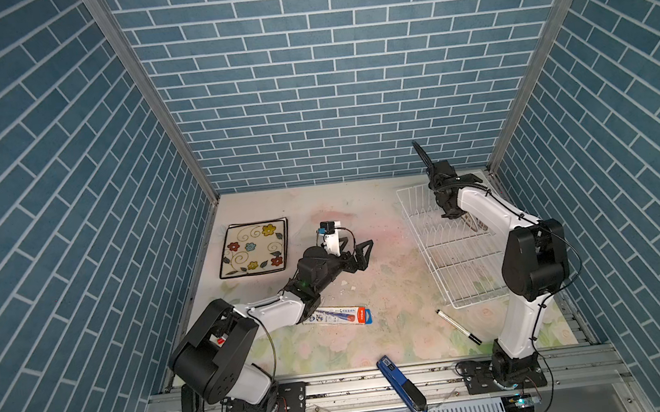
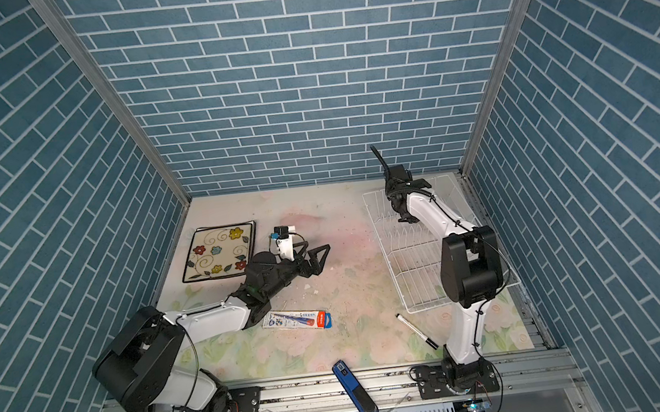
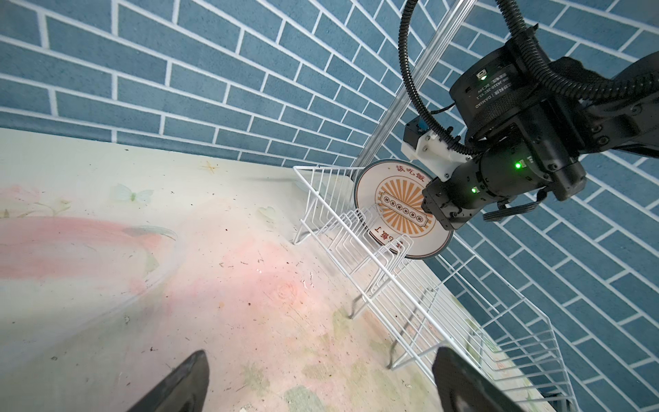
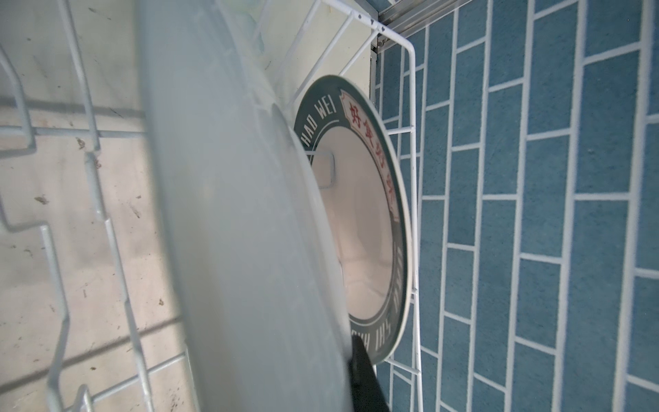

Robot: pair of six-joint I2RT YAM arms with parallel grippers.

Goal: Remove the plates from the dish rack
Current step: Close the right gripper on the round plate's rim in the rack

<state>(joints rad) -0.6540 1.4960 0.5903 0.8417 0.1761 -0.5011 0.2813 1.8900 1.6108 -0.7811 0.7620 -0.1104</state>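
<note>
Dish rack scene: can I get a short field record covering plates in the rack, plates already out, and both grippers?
rack: dish rack, white wire, right side
in rack: sunburst round plate, teal-rimmed round plate, both upright
unloaded: floral square plate, lying flat, left side
right gripper: shut on sunburst round plate
left gripper: open, empty

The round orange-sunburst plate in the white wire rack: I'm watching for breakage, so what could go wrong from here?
The right gripper pinches just the edge of the round white plate with an orange sunburst, so it might slip. It stands between the prongs of the white wire dish rack; a tilted lift could snag and drag the rack. The round teal-rimmed plate beside it could get bumped.
</note>
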